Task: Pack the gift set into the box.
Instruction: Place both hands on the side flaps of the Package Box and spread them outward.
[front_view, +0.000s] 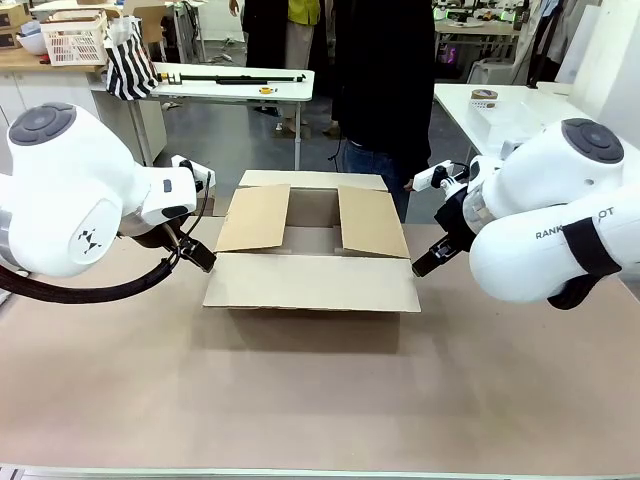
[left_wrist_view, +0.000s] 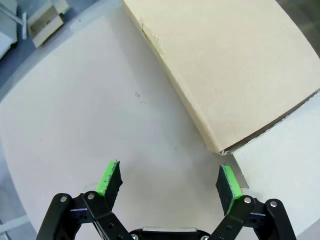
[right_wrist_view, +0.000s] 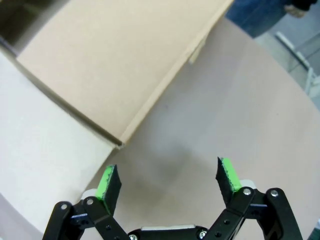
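The box (front_view: 312, 282) stands in the middle of the table with its two side flaps folded inward and the other two spread open; its near flap lies flat toward me. What I see of its inside looks bare, and the gift set is out of view. My left gripper (front_view: 200, 258) hangs low beside the box's near left corner, open, with nothing between its green pads (left_wrist_view: 170, 182). The box's flap (left_wrist_view: 230, 65) lies just ahead of it. My right gripper (front_view: 425, 265) hovers by the near right corner, also open and holding nothing (right_wrist_view: 169, 181), and the box's flap (right_wrist_view: 115, 60) fills the upper left there.
A person in dark clothes (front_view: 385, 90) stands at the far side behind the box. The brown tabletop (front_view: 320, 400) stretches wide in front of the box. Behind are white tables, a striped bag (front_view: 130, 62) and a tape roll (front_view: 484, 97).
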